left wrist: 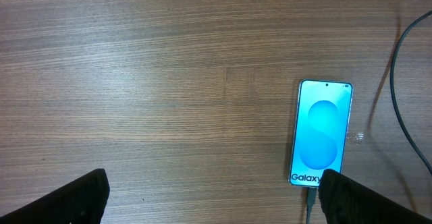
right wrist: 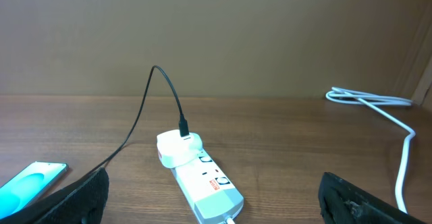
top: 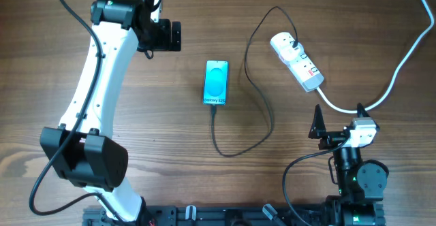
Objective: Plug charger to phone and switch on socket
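The phone (top: 216, 82) lies flat mid-table with its teal screen lit; it also shows in the left wrist view (left wrist: 320, 132) and at the left edge of the right wrist view (right wrist: 30, 183). The charger cable (top: 262, 103) loops from an adapter on the socket (top: 297, 62) down to the phone's near short edge, where its plug (left wrist: 310, 198) sits in the port. The socket shows in the right wrist view (right wrist: 202, 181). My left gripper (top: 167, 35) is open and empty, left of the phone. My right gripper (top: 320, 125) is open and empty, just short of the socket.
A thick white cord (top: 398, 62) runs from the socket's near end out to the back right corner; it also shows in the right wrist view (right wrist: 378, 102). The table is bare wood (top: 150, 117).
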Robot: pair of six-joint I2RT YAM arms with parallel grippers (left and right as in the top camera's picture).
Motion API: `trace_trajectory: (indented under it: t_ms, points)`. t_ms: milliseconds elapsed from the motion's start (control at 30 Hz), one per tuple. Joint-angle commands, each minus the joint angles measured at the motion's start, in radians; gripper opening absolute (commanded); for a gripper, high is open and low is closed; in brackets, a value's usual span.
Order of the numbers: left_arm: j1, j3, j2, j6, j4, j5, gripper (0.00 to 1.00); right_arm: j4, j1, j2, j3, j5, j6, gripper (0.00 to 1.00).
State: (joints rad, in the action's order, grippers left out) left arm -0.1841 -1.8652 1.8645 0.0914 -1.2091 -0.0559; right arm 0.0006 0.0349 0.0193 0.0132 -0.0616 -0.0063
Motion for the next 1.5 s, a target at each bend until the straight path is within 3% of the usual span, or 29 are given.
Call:
trace_trajectory:
  t_ms: [0, 1100, 1467]
  points:
    - [0.001, 0.004, 0.003, 0.006, 0.001, -0.009, 1.0, 0.002, 0.006, -0.016, -0.008, 0.016, -0.017, 1.0]
    - [-0.004, 0.004, 0.003, 0.006, 0.001, -0.009, 1.0, 0.002, 0.006, -0.016, -0.008, 0.016, -0.017, 1.0]
    - [-0.068, 0.004, -0.029, -0.009, 0.016, -0.04, 1.0, 0.002, 0.006, -0.016, -0.008, 0.016, -0.017, 1.0]
